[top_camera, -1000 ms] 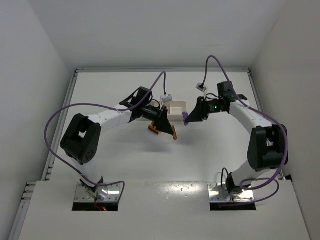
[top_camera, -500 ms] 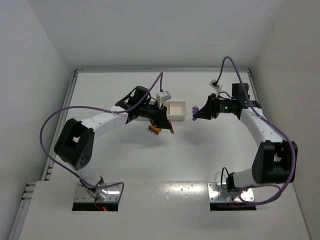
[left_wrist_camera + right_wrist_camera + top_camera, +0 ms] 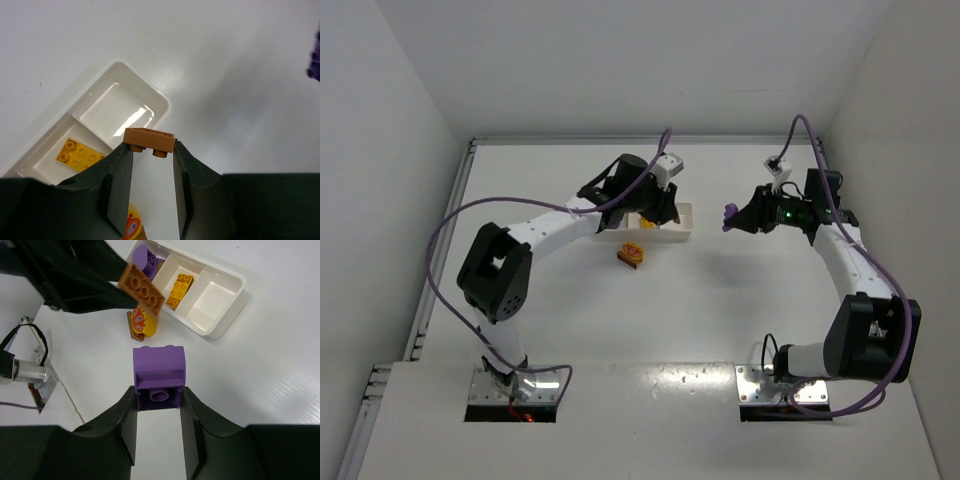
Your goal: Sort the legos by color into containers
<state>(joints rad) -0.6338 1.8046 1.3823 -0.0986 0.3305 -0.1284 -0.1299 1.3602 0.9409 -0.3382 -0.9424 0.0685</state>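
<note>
Since a second ago the left gripper (image 3: 150,146) has swung up over the white tray (image 3: 227,315), pinching a brown brick (image 3: 149,137); the right gripper (image 3: 159,390), clamped on a purple brick (image 3: 159,367), has drawn back toward the table (image 3: 720,300)'s right edge. One end compartment holds purple bricks (image 3: 145,257), the middle a yellow-orange brick (image 3: 180,287). A loose piece (image 3: 632,254), seemingly yellow on brown, lies beside the tray's near side

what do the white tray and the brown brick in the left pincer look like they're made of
White tray: probably moulded plastic, glossy; a bright glare patch on its floor, rounded corners. Brown brick: probably hard plastic, smooth, slightly matte; even colour, crisp edges, moulded studs.
</note>
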